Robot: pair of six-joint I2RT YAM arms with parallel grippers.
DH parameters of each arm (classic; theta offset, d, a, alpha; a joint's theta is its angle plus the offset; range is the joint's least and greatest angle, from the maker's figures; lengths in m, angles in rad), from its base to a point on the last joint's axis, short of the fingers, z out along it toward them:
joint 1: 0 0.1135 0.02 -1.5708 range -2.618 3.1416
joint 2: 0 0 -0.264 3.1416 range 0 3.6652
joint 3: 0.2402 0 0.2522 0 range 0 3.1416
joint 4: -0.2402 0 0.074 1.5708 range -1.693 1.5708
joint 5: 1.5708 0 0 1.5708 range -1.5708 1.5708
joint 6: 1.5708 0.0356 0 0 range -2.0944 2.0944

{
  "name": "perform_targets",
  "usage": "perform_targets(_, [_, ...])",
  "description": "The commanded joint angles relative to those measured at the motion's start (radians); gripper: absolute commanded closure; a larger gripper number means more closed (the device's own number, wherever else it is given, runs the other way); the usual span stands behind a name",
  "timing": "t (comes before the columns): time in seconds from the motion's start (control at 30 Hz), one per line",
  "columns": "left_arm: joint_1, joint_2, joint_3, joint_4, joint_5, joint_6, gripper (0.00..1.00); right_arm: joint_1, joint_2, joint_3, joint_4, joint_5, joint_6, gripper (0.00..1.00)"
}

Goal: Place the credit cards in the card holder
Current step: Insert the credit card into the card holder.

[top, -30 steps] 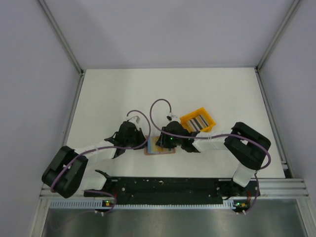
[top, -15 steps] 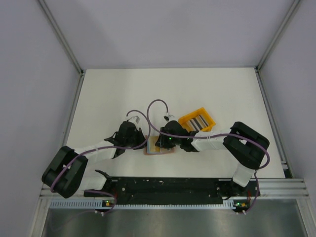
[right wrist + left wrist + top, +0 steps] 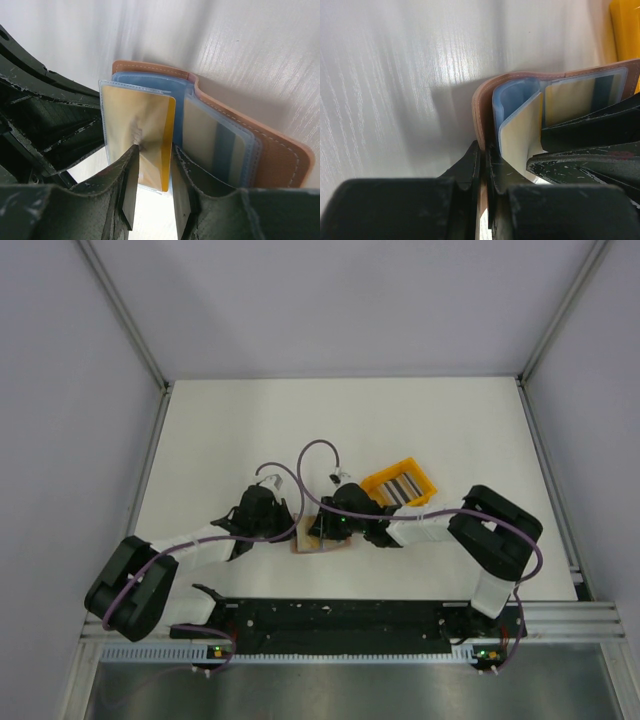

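Observation:
The tan card holder stands open between both grippers near the table's front. In the left wrist view my left gripper is shut on its tan cover, beside the blue plastic sleeves. In the right wrist view my right gripper has a yellow credit card in a clear sleeve between its fingers. One fingertip dents the sleeve and the other touches the card's edge. Another sleeve holds a striped card. More credit cards lie in the yellow tray.
The yellow tray sits just right of and behind the right gripper. The left gripper is close on the holder's other side, its black fingers crowding the right wrist view. Cables loop above both wrists.
The right gripper has shifted slightly left against the card holder, and the holder has folded up so that less of its blue inside shows from above. The left arm has stayed put.

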Motion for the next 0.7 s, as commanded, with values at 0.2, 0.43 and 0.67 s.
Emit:
perform_targets(0.2, [-0.007, 0.005, -0.011, 0.008, -0.011, 0.005, 1.0, 0.003, -0.136, -0.032, -0.035, 0.111, 0.005, 0.64])
perform_targets(0.43, [-0.005, 0.002, 0.004, -0.006, -0.01, 0.009, 1.0, 0.002, -0.216, 0.0, -0.162, 0.206, -0.09, 0.63])
perform_targets(0.67, [-0.007, -0.013, 0.026, -0.03, -0.008, 0.02, 1.0, -0.082, -0.392, -0.003, -0.304, 0.309, -0.236, 0.61])
